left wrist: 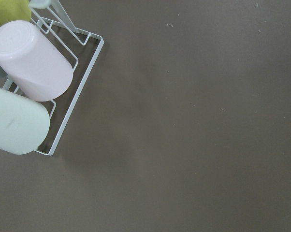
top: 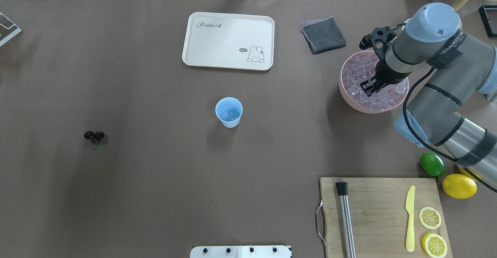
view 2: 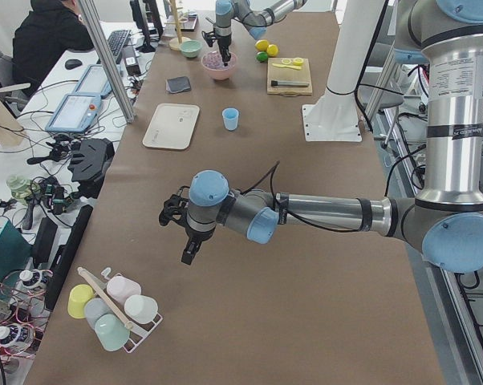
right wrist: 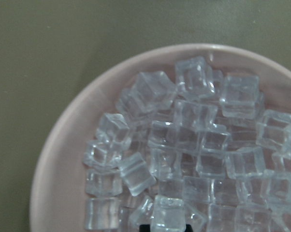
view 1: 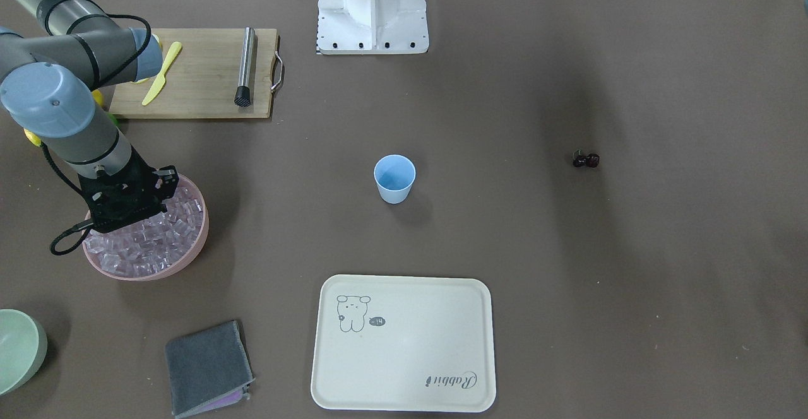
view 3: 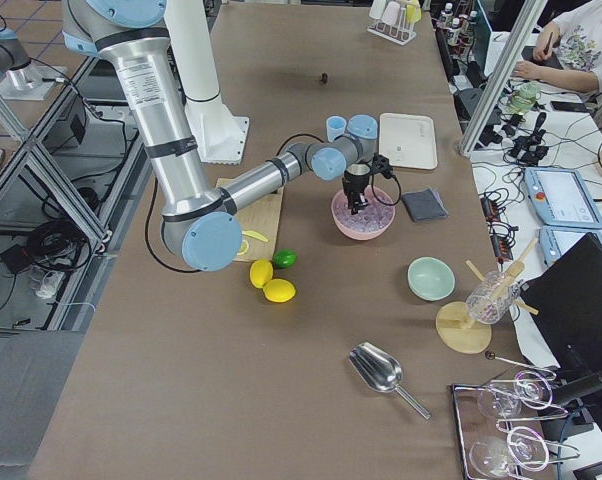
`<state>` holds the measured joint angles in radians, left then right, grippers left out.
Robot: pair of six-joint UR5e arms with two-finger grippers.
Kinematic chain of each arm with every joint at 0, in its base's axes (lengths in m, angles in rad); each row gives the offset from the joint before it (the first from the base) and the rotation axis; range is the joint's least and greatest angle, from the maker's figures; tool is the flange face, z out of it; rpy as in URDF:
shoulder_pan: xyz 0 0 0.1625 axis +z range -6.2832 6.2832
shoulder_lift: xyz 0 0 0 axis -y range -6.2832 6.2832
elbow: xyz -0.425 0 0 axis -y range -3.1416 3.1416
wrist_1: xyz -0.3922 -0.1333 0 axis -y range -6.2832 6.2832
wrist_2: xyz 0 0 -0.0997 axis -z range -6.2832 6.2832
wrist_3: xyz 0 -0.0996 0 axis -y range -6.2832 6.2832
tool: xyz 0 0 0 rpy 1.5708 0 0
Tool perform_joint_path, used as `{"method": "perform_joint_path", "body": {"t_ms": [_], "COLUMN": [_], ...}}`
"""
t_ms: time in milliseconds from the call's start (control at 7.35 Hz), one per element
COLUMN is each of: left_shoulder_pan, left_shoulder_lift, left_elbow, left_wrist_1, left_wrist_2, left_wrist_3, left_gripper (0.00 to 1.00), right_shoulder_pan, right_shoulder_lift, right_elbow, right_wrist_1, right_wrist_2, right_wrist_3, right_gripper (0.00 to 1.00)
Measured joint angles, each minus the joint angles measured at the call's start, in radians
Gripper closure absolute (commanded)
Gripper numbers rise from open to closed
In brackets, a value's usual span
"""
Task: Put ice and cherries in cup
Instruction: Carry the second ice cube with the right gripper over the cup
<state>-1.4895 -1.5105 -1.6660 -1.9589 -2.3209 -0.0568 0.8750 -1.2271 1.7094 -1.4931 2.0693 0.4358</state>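
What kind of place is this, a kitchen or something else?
Most likely a robotics lab, not a kitchen. A left arm and a right arm reach over a brown-covered table; screens and a seated person are beside it. The pink bowl of ice and the cup look like props.

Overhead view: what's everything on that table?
cup: one, light blue, centre
bowl: one, pink, right
ice: many, clear pinkish, in bowl; one in cup
cherries: pair, dark red, left
tray: one, cream, far middle
cloth: one, grey, beside tray
cutting board: one, wooden, near right
knife: one, yellow, on board
metal rod: one, silver, on board
lemon slices: two, yellow, on board
lemons: two, yellow, beside board
lime: one, green, beside board
right fingers: two, black, among ice
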Motion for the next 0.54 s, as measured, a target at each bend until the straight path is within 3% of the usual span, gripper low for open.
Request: {"method": "perform_joint_path", "body": {"t_ms": [272,544], "left_shoulder_pan": [0.0,0.0], "left_shoulder_lift": [0.0,-0.001], "left_elbow": [0.003,0.006], "left_wrist_1": [0.0,-0.001], "left_wrist_2": [0.0,0.0], "left_wrist_3": [0.0,0.0], "left_gripper": [0.02,0.02], "right_shoulder_pan": [-0.015,-0.078], "right_shoulder_lift": [0.091,0.294], "right_elbow": [0.038,0.014], "right_wrist_1": [-0.07,-0.213], "right_wrist_2": [0.006,-0.005], "right_wrist_3": [0.094,0.238], "right_gripper": [1.0,1.0]}}
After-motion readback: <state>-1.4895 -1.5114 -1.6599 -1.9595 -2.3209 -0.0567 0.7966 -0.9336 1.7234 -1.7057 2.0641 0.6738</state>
